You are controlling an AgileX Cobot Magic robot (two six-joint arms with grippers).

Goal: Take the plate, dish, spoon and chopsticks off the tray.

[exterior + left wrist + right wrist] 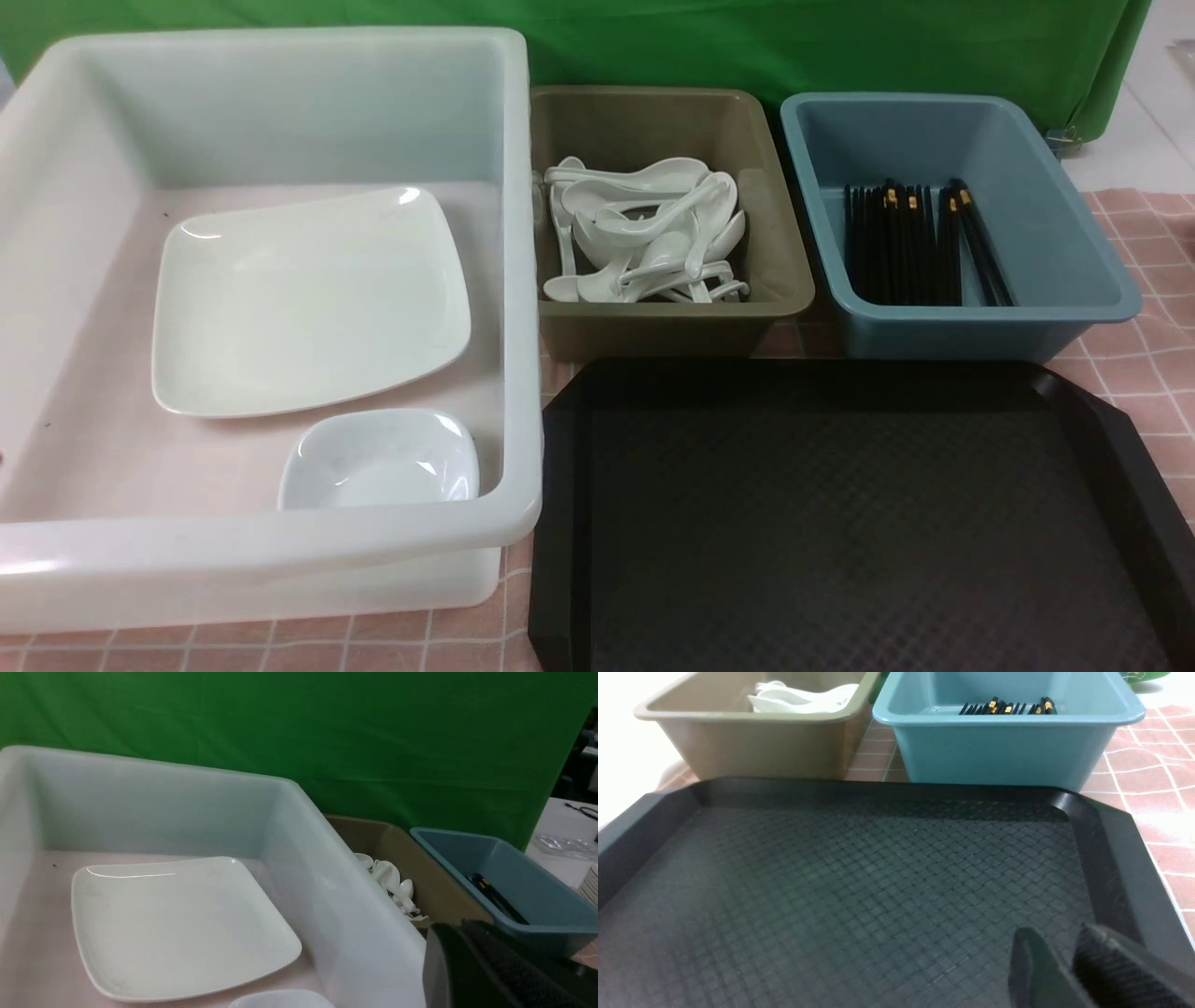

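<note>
Cleared tray and sorted tableware, listed near to far.
You have the black tray (840, 523) nearest, its diamond-pattern floor bare; judge it light, stiff and grippy, best taken by the raised rim. The right gripper (1069, 961) hovers over it with jaws slightly parted, holding nothing. The left gripper (467, 961) is closed and empty. In the white tub (523, 280), the small dish (381, 459) sits in front of the large square plate (308, 299): both glossy, likely slippery and breakable, so pinch an upturned edge. Farther back, spoons (644, 233) fill the olive tub (784, 280); thin black chopsticks (920, 245) lie in the blue tub (1074, 271).
</note>
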